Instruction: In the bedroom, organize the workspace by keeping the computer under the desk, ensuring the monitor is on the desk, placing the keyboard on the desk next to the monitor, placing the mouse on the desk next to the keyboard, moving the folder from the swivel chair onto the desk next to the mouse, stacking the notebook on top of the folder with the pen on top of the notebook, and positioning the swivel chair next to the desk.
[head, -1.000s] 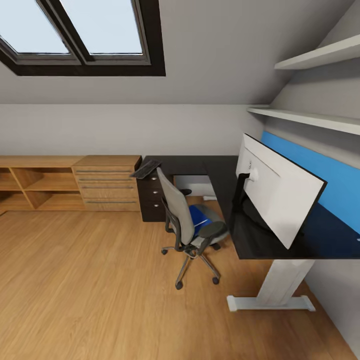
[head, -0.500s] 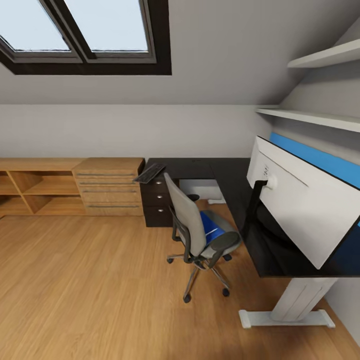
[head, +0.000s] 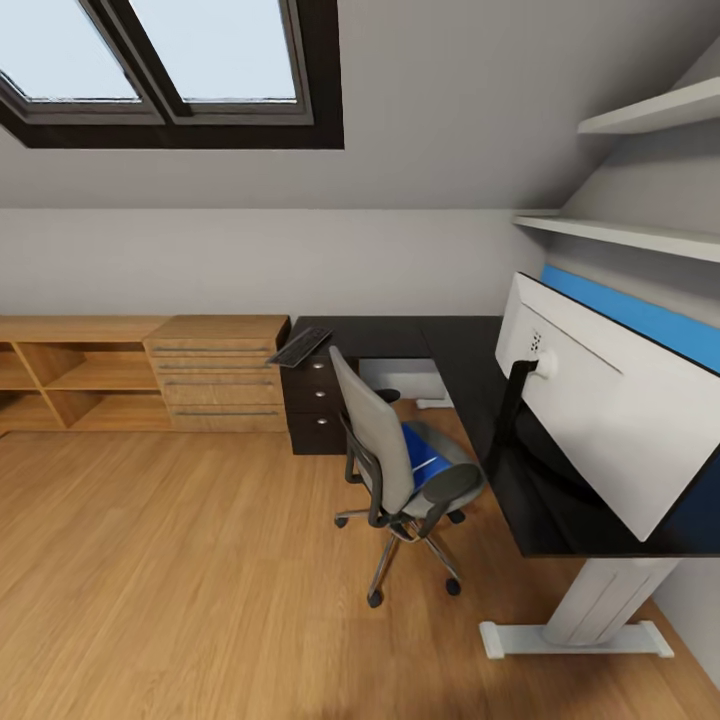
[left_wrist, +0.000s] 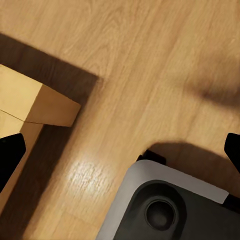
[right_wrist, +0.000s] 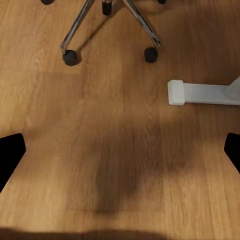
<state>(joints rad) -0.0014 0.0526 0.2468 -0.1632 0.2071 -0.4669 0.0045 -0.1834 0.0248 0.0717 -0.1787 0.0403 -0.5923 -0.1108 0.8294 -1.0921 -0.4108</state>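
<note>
Wood-plank floor (right_wrist: 120, 150), attic bedroom, sloped grey ceiling with a dark-framed skylight (head: 170, 70).

Item 1, my right pincer (right_wrist: 120, 150): two black fingertips (right_wrist: 11, 152) at opposite edges of the right wrist view, spread wide apart, holding nothing, hanging over bare floor. Beyond it: chrome legs and castors of the swivel chair (right_wrist: 70, 56) and the white foot of the counter (right_wrist: 200, 93).

Item 2, my left pincer (left_wrist: 120, 152): black fingertips (left_wrist: 10, 155) likewise set wide apart, holding nothing. Below it: floor, a corner of a light-wood block (left_wrist: 35, 102), and a grey-and-dark part of my own base (left_wrist: 160, 205).

Item 3, swivel chair (head: 385, 450): grey back, black armrests, standing on the floor in the inner angle of the counter, just beside its edge.

Item 4, folder (head: 425, 455): bright blue, lying flat on the chair seat.

Item 5, counter (head: 450, 350): L-shaped, glossy black top, white legs, dark drawer unit (head: 312, 405) at its left end.

Item 6, monitor (head: 600, 410): on the right wing of the counter, white back toward me, black stand.

Item 7, keyboard (head: 298, 347): dark, on the left end of the counter, overhanging the corner above the drawer unit, well apart from the monitor.

Item 8, light-wood chest of drawers (head: 215, 375): against the wall, just beside the drawer unit.

Item 9, blue wall panel (head: 640, 315) behind the monitor; white shelves (head: 620, 235) above.
</note>
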